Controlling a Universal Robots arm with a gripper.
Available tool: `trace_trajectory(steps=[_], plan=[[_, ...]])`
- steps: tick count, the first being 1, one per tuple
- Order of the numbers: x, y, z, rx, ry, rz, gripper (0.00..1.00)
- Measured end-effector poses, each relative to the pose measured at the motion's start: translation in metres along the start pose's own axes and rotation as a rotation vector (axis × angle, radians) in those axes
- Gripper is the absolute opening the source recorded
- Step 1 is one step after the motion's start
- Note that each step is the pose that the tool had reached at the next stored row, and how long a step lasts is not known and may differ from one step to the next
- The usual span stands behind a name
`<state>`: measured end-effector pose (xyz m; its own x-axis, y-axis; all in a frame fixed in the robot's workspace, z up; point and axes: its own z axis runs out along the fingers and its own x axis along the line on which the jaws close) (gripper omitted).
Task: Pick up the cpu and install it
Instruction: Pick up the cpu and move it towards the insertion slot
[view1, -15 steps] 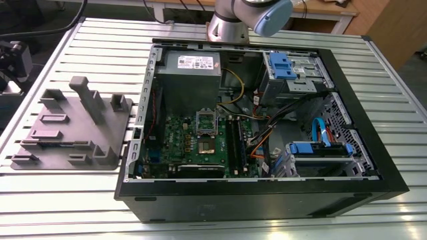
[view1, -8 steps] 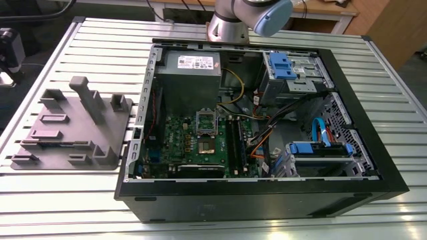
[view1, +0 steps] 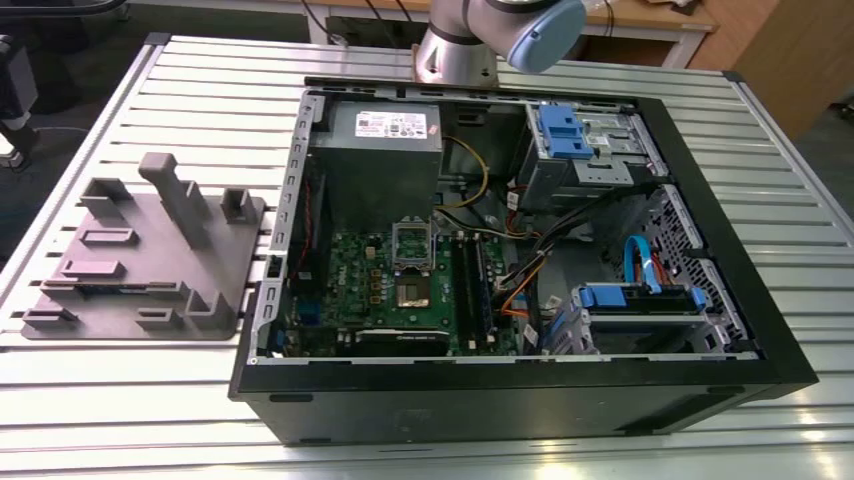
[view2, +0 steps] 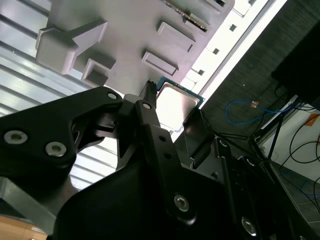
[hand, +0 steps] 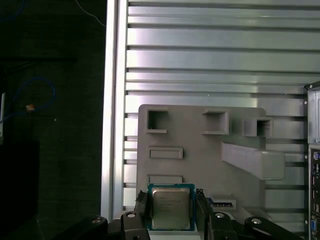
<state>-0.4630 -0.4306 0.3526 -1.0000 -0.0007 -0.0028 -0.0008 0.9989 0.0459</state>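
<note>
The gripper (hand: 172, 222) is clamping the cpu (hand: 171, 206) by two opposite edges, its fingers (hand: 141, 210) pressing on either side. In both wrist views the chip is showing in front of the grey tray (hand: 200, 150). In the exterior view that tray is lying on the slatted table (view1: 400, 445) at the exterior view's left, beside the open computer case (view1: 534, 405).

Ribbed aluminium table (view1: 107, 400), wooden desk (view1: 661, 14) beyond it, dark floor (hand: 50, 150) beside the table.

Nothing printed can be read. The white sticker (view1: 394, 125) on the grey metal power-supply box (view1: 380, 180), at eleven o'clock inside the black computer case (view1: 534, 410), carries illegibly tiny marks. So does the small square silver-topped cpu (hand: 171, 209).
</note>
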Motion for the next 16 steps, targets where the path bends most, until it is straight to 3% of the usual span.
trace_trajectory(steps=[16], plan=[[-0.0054, 0.0, -0.0007, 0.0002, 0.0003, 0.0, 0.47]])
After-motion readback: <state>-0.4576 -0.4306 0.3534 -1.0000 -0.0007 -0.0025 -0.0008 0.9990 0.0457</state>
